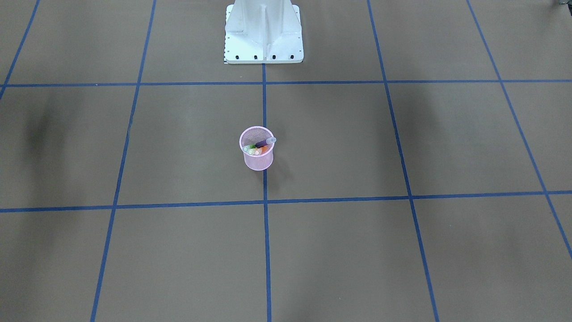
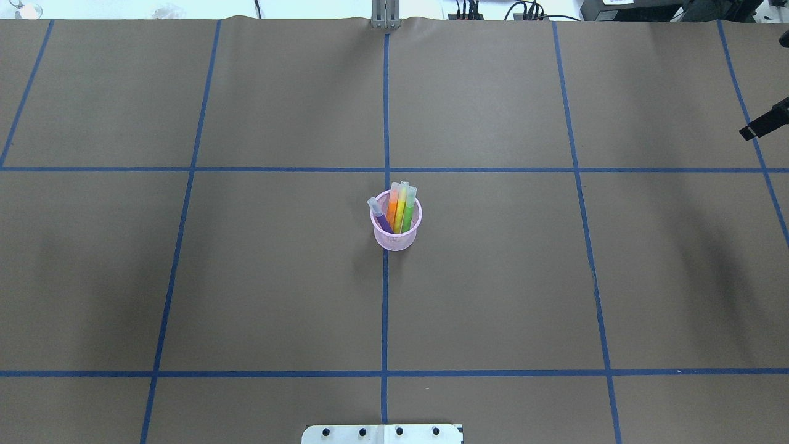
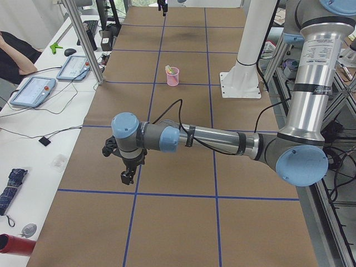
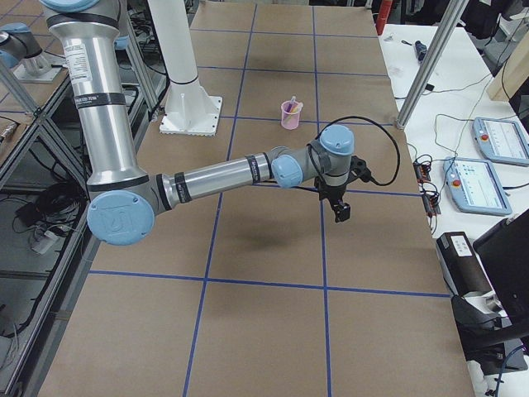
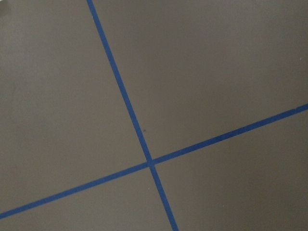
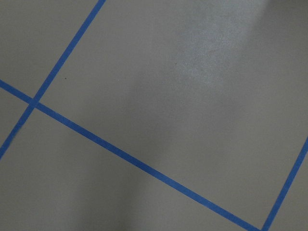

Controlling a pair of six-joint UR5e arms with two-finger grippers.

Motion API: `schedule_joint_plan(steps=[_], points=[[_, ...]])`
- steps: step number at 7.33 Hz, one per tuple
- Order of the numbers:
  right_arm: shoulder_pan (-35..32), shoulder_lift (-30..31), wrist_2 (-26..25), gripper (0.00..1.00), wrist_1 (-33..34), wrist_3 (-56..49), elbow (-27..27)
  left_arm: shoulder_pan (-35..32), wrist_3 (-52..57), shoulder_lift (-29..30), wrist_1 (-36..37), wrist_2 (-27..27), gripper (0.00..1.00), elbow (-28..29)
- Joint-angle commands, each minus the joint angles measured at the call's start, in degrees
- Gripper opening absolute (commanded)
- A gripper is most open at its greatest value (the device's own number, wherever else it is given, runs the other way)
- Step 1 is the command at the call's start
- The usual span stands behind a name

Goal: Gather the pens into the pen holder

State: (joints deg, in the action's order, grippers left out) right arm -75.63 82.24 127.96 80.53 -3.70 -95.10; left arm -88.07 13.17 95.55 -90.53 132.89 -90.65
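The pink wire-mesh pen holder [image 2: 394,237] stands upright at the table's middle, on the centre tape line; it also shows in the front view [image 1: 257,162]. Several pens stand in it, cap ends up: purple [image 2: 382,218] leaning to one side, orange [image 2: 392,209] and green [image 2: 408,213]. No pen lies on the table. My left gripper [image 3: 127,178] hangs over the table far out on my left, nothing visibly in it. My right gripper [image 4: 341,215] hangs far out on my right, its dark tip at the overhead view's edge [image 2: 764,123]. I cannot tell whether either is open or shut.
The table is brown paper with a blue tape grid [image 2: 385,308]. The white robot base [image 1: 263,31] stands behind the holder. Both wrist views show only paper and tape lines. Side benches carry tablets [image 3: 33,89] and cables; an operator's arm [image 3: 14,53] shows there.
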Motion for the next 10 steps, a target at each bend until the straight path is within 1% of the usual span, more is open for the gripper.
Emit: schedule_joint_plan(steps=[1, 2, 3, 4, 5, 6, 8, 9, 10], points=[[-0.1, 3.2, -2.4, 1.0, -0.5, -0.4, 1.1, -0.1, 0.1, -2.7, -1.2, -3.4, 0.99, -1.2], [-0.6, 4.1, -3.0, 1.0, -0.3, 0.7, 2.5, 0.2, -0.5, -2.1, -0.6, -3.7, 1.0, -0.4], [-3.1, 4.6, -2.1, 1.0, -0.1, 0.9, 5.1, -0.1, -0.7, -2.6, -0.3, -3.3, 1.0, -0.5], [-6.4, 4.8, 2.5, 1.0, -0.1, 0.9, 7.7, -0.3, -0.6, -3.0, -0.2, -3.3, 1.0, -0.6], [-9.6, 4.9, 8.6, 1.0, -0.1, 0.9, 10.8, -1.0, -0.6, -3.1, -0.2, -3.3, 1.0, -0.7], [-11.7, 5.7, 12.5, 1.0, -0.2, 0.8, 12.2, -1.7, -0.6, -3.1, 0.2, -3.3, 1.0, -1.1], [-13.2, 7.4, 12.8, 1.0, -0.3, 0.7, 12.1, -4.4, -0.7, -2.7, 4.8, 0.4, 1.0, -2.0], [-13.3, 7.6, 12.8, 1.0, -0.3, 0.8, 12.0, -4.3, -0.8, -3.1, 4.9, 0.7, 1.0, -1.6], [-15.0, 8.5, 13.2, 1.0, -0.3, 0.8, 11.4, -4.3, -1.0, -3.0, 4.9, 0.6, 1.0, -1.4]])
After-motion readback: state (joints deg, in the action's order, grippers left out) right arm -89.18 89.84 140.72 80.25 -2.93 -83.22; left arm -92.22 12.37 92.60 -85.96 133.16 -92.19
